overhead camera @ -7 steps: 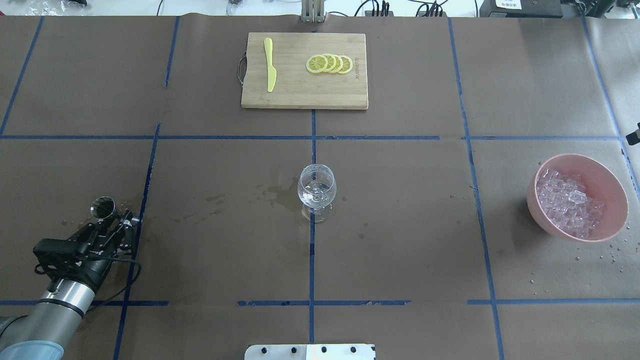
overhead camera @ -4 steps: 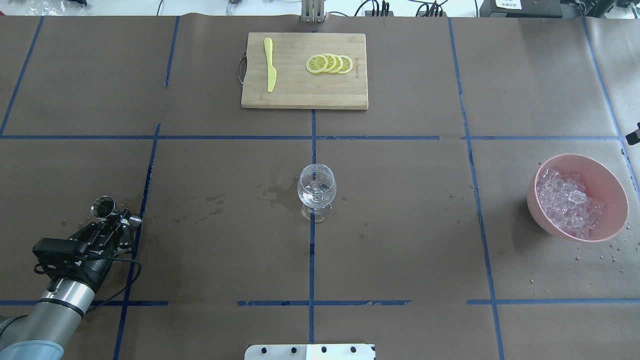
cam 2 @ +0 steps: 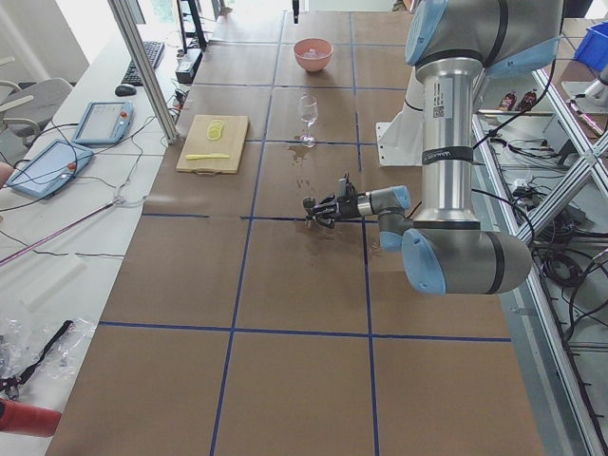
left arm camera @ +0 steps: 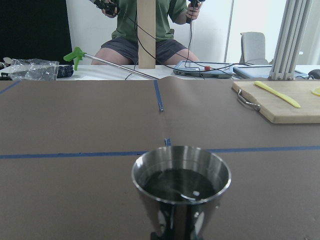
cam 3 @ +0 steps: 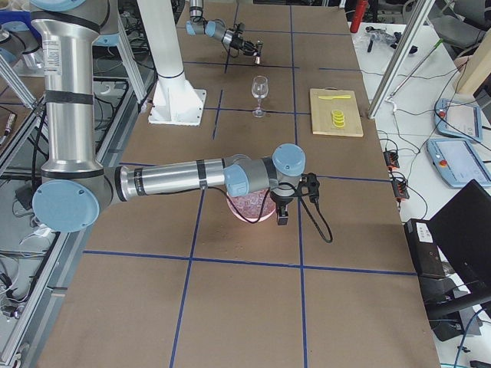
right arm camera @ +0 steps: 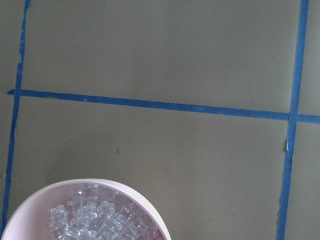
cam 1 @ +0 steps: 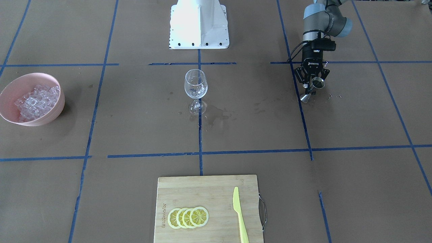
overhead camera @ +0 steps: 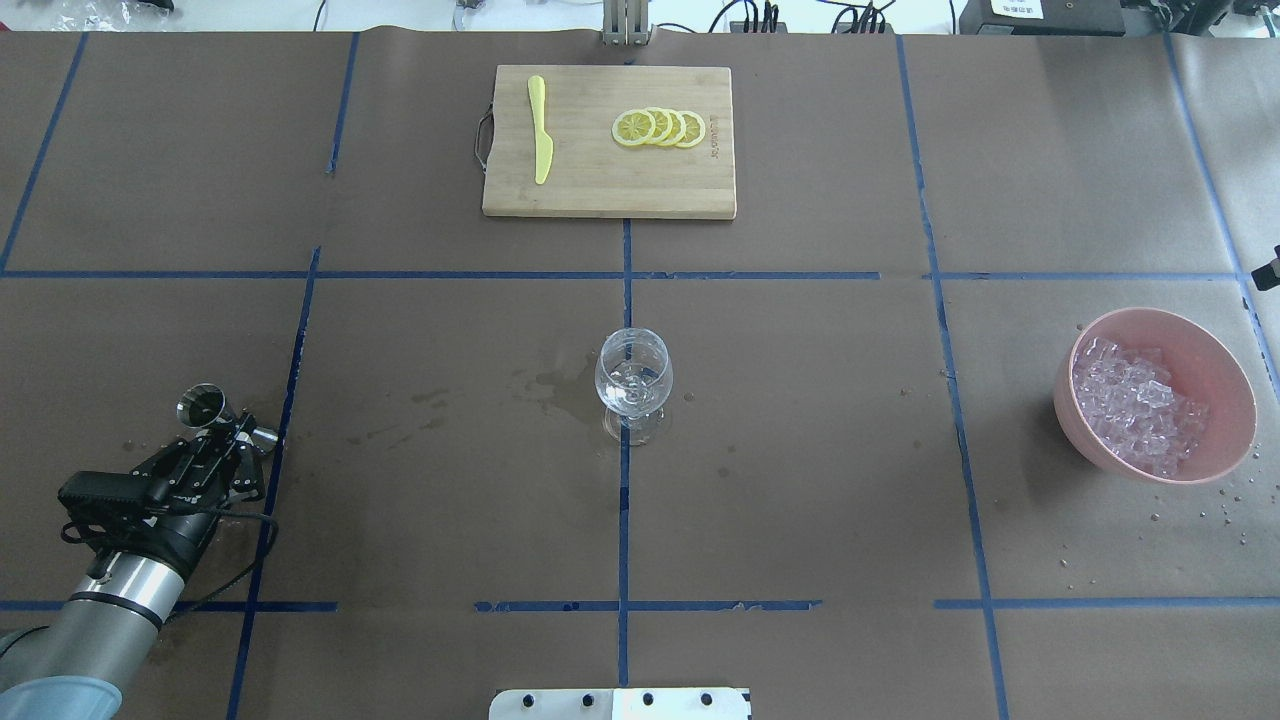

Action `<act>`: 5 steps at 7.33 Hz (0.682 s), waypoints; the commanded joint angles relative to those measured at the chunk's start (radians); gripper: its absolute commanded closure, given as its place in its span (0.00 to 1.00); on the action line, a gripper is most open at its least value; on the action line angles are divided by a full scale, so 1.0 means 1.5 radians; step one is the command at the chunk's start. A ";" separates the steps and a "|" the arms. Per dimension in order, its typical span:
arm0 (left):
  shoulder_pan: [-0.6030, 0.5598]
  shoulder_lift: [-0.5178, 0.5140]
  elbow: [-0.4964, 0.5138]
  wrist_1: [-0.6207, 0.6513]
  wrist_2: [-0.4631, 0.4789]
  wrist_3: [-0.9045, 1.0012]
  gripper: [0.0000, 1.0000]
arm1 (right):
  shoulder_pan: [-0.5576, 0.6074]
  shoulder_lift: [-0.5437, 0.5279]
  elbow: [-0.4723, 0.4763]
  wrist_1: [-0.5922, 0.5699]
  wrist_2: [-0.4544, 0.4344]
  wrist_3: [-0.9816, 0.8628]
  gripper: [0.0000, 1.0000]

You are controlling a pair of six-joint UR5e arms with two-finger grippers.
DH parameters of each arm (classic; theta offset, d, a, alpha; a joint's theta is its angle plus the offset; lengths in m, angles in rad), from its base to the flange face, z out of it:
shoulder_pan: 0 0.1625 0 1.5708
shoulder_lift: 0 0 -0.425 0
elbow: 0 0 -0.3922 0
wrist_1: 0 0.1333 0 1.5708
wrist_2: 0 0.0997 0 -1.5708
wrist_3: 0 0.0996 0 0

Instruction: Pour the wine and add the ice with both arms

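My left gripper (overhead camera: 228,437) is shut on a steel jigger (overhead camera: 200,406) at the table's left, low over the paper. It also shows in the front view (cam 1: 312,87). In the left wrist view the jigger (left arm camera: 181,182) stands upright and holds dark liquid. A clear wine glass (overhead camera: 634,375) stands at the table's middle, far to the right of the jigger. The ice (overhead camera: 1135,405) lies in a pink bowl (overhead camera: 1205,335) at the right. My right gripper (cam 3: 281,221) hangs beside the bowl; I cannot tell whether it is open. The right wrist view looks down on the ice (right arm camera: 100,220).
A wooden cutting board (overhead camera: 610,190) at the far middle carries lemon slices (overhead camera: 660,127) and a yellow knife (overhead camera: 540,130). Wet stains (overhead camera: 555,385) mark the paper left of the glass. The white robot base (cam 1: 199,23) stands at the near edge.
My left gripper with the jigger has shifted slightly left, and the jigger has risen a little. The glass and the bowl have not moved.
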 commanded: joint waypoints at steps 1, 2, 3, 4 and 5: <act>-0.023 -0.047 -0.076 -0.014 -0.002 0.147 1.00 | 0.000 0.002 0.007 0.000 0.000 0.001 0.00; -0.024 -0.107 -0.077 -0.012 -0.050 0.175 1.00 | 0.000 0.003 0.009 0.000 0.001 0.001 0.00; -0.026 -0.148 -0.073 -0.006 -0.058 0.247 1.00 | 0.000 0.002 0.015 0.000 0.000 0.001 0.00; -0.031 -0.192 -0.073 -0.005 -0.064 0.362 1.00 | 0.000 0.002 0.022 0.000 0.000 0.001 0.00; -0.040 -0.237 -0.073 -0.002 -0.099 0.442 1.00 | 0.000 0.001 0.027 0.000 0.000 0.002 0.00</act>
